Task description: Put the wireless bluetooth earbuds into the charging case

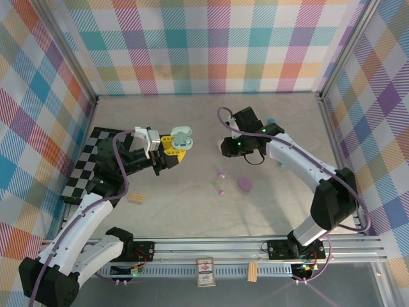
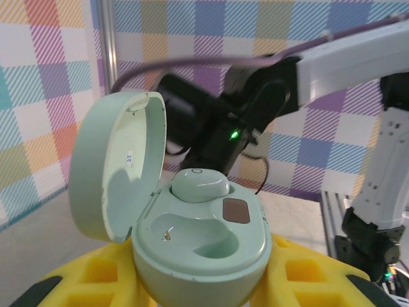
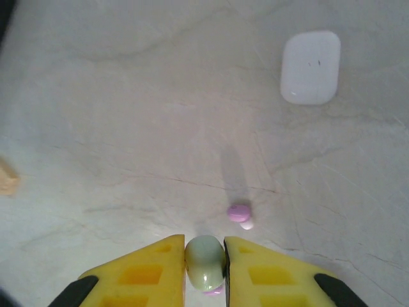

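One earbud [image 3: 204, 262], half hidden, seems pinched in the right hand [image 3: 204, 248].

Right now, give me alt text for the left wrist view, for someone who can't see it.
An open mint-green case is held in the left gripper, lid standing open. One green earbud sits in the far slot; the near slot is empty. Behind it, the right arm and a plaid wall.

Pastel plaid walls [image 1: 211, 45], pale marbled tabletop [image 1: 185, 214], aluminium front rail [image 1: 211, 245]
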`<state>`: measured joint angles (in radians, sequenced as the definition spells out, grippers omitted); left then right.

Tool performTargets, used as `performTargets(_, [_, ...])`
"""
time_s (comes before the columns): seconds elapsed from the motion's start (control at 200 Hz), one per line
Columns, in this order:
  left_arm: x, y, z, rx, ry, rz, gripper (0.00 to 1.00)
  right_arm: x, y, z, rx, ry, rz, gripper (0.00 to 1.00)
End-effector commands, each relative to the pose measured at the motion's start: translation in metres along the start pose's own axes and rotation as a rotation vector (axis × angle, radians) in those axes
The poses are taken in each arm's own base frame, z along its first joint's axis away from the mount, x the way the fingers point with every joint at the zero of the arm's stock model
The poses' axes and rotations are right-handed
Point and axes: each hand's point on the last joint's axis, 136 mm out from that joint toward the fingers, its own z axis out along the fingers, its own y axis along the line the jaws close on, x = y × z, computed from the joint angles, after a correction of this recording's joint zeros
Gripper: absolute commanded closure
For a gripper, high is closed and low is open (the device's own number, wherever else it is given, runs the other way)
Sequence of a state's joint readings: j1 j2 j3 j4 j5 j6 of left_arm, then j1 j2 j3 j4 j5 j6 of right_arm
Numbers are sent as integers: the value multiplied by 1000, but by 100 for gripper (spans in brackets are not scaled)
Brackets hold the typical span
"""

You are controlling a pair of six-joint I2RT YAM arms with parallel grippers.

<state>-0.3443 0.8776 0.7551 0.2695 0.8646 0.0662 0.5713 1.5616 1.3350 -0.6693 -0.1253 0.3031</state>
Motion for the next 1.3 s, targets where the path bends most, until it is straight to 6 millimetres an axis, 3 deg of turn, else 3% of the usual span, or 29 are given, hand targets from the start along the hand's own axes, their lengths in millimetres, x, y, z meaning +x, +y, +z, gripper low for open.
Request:
performTargets(0.0, [-4, 12, 3, -54, -25, 81, 67, -13, 23, -27, -109, -61, 25, 79])
performTargets(0.31, [7, 52, 23, -184, -65, 140, 67, -31, 56, -79, -245, -144, 34, 78])
performTargets(0.475, [17, 63, 31, -222, -82, 159, 67, -39, 76, -111, -334, -214, 18, 78])
performTargets(0.635, [25, 66, 41, -203, -69, 164, 67, -45, 99, -128, -389, -235, -15, 78])
performTargets(0.86, [37, 61, 50, -152, -46, 158, 67, -59, 128, -135, -422, -249, -84, 78])
performTargets(1.295, [46, 54, 50, -128, -28, 148, 68, -78, 174, -116, -487, -228, -168, 78])
